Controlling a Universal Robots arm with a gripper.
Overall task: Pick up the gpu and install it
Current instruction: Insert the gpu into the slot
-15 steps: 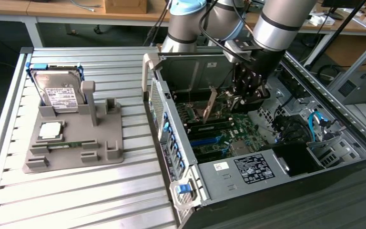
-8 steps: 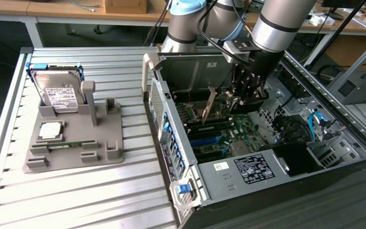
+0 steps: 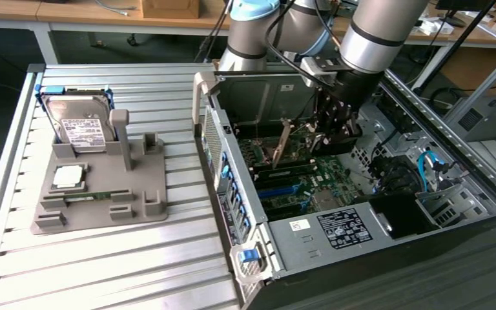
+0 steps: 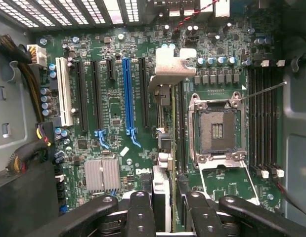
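1. One thin card, the gpu point(image 4: 162, 96), stands on edge over the motherboard point(image 4: 113, 123), inside the open case point(image 3: 230, 161) at the exterior frame's upper middle. I cannot tell whether it sits in a slot.
2. The gripper point(image 4: 165, 200) has its jaws drawn nearly together, clamped on the card's two faces.
3. It is probably light and stiff but fragile. Bare board edges make the safest hold, and the silvery bracket point(image 4: 170, 66) looks like the sturdy end.
4. A white mark on the motherboard looks like a Dell logo. Labels on the hard drive point(image 3: 82, 129), upper left, and the power supply point(image 3: 345, 227), lower right, are too small to read.
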